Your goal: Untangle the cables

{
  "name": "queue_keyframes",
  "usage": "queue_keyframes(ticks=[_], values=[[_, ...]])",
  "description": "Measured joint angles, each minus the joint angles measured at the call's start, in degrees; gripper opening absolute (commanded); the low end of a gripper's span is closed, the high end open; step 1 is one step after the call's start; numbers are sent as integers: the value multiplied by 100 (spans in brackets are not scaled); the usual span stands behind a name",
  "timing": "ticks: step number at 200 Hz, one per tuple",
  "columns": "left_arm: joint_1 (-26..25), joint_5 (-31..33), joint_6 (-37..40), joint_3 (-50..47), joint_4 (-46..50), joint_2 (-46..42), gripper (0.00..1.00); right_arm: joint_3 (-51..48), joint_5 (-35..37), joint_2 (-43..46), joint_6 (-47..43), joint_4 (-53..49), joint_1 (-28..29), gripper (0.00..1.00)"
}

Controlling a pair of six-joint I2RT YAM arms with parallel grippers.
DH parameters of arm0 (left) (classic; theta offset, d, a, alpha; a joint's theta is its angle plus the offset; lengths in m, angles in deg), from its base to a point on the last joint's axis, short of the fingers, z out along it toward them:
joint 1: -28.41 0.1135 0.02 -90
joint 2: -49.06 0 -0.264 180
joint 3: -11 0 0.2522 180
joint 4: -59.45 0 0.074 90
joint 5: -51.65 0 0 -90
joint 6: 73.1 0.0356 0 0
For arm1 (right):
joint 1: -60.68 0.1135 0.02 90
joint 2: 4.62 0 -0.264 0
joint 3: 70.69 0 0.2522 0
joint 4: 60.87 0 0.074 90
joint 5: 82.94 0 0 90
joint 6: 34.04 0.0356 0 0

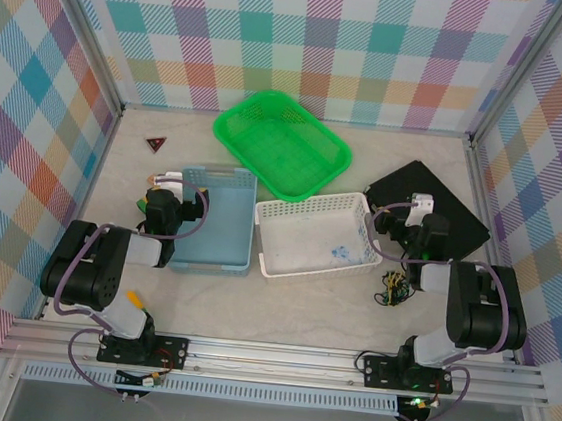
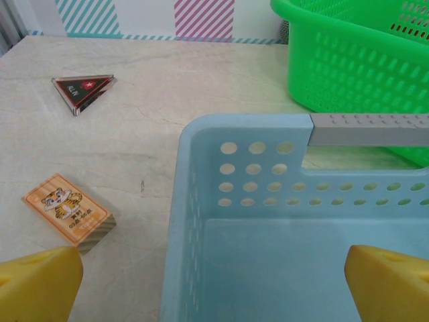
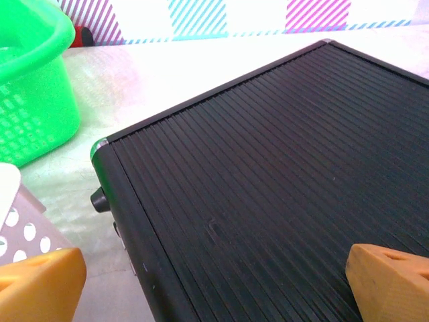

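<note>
Right gripper [image 3: 214, 285] agape over ribbed black slab [image 3: 268, 154]; thin cables [image 1: 392, 288] knotted.

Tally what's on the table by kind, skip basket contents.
Baskets: 3 (green basket, blue basket, white basket)
Cable bundle: 1
Black ribbed case: 1
Triangular tile: 1
Orange card box: 1
Other small objects: 2
Total: 9

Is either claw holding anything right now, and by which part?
Nothing is held. The left claw and right claw are open and empty; the cables lie untouched.
</note>
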Motion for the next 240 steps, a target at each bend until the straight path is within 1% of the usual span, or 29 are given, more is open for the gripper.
queue_keyframes(ticks=[16,38,52,78,92,108,128,145,155,173,186,205,225,232,240], values=[[0,111,-42,-68,345,-437,100,105,74,439,46,-595,7,97],[0,354,-120,-70,1014,-1480,100,396,164,1325,85,-1484,42,96],[0,470,-170,92,1639,-2166,100,654,162,1910,184,-2085,59,94],[-4,533,-538,909,3294,-3200,99,1370,-37,2667,525,-3471,68,88],[-4,354,-798,1515,4181,-3565,98,1725,-219,2942,785,-4262,70,84],[-4,-216,-1005,2179,5056,-3803,98,2041,-358,3213,1130,-5252,74,81],[-13,-1368,-1113,2806,5917,-3807,97,2334,-398,3517,1613,-6542,74,77],[-83,-2487,-1161,3180,6583,-3536,94,2553,-358,3762,2055,-7659,74,74],[-157,-3080,-1174,3329,6876,-3311,92,2719,-289,3875,2302,-8334,74,73],[-363,-3891,-1113,3429,7250,-2841,91,2992,-203,3965,2710,-9392,74,73],[-599,-4286,-990,3427,7506,-2570,91,3071,-229,3963,2944,-9954,74,72],[-957,-4699,-774,3425,7665,-2387,91,3014,-313,3910,3198,-10625,74,69],[-1228,-5090,-664,3410,7632,-2319,90,2747,-376,3875,3353,-10983,74,66],[-1307,-5204,-623,3403,7615,-2275,90,2621,-396,3877,3377,-11060,74,61],[-1399,-5320,-579,3388,7602,-2205,90,2476,-439,3875,3390,-11097,74,60]])
